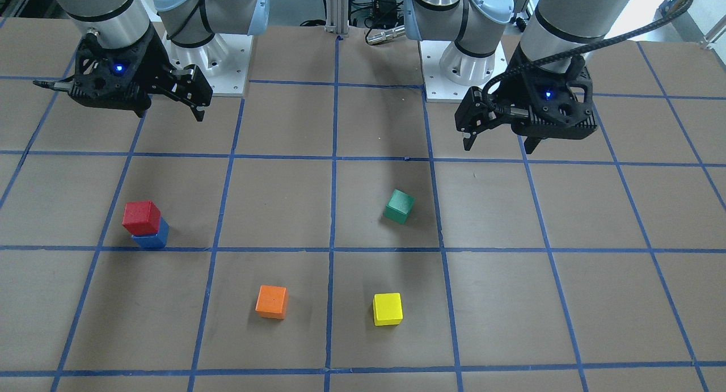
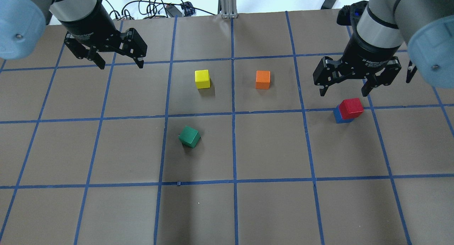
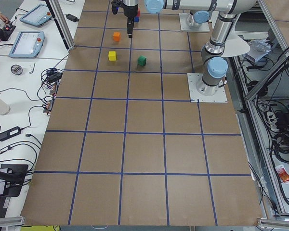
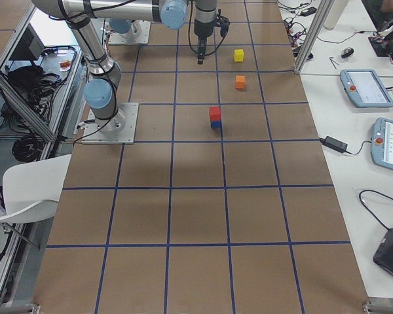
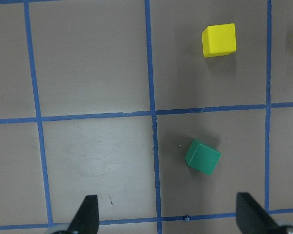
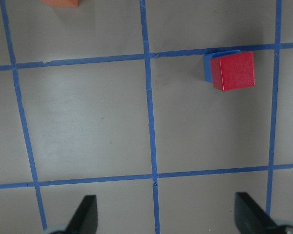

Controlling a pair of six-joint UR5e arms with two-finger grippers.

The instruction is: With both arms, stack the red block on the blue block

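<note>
The red block (image 2: pixel 351 107) sits on top of the blue block (image 2: pixel 338 116), slightly offset, on the table's right side; the stack also shows in the front view, red block (image 1: pixel 142 217) over blue block (image 1: pixel 152 237), and in the right wrist view, red block (image 6: pixel 233 71) over blue block (image 6: pixel 206 68). My right gripper (image 2: pixel 343 93) is open and empty, raised above and just beyond the stack, not touching it. My left gripper (image 2: pixel 121 65) is open and empty, raised over the far left of the table, far from the stack.
A green block (image 2: pixel 189 136) lies rotated near the table's middle left. A yellow block (image 2: pixel 202 78) and an orange block (image 2: pixel 263 79) sit farther out near the centre. The table is brown with a blue tape grid (image 2: pixel 233 113). The arm bases (image 1: pixel 210 68) stand at the robot side.
</note>
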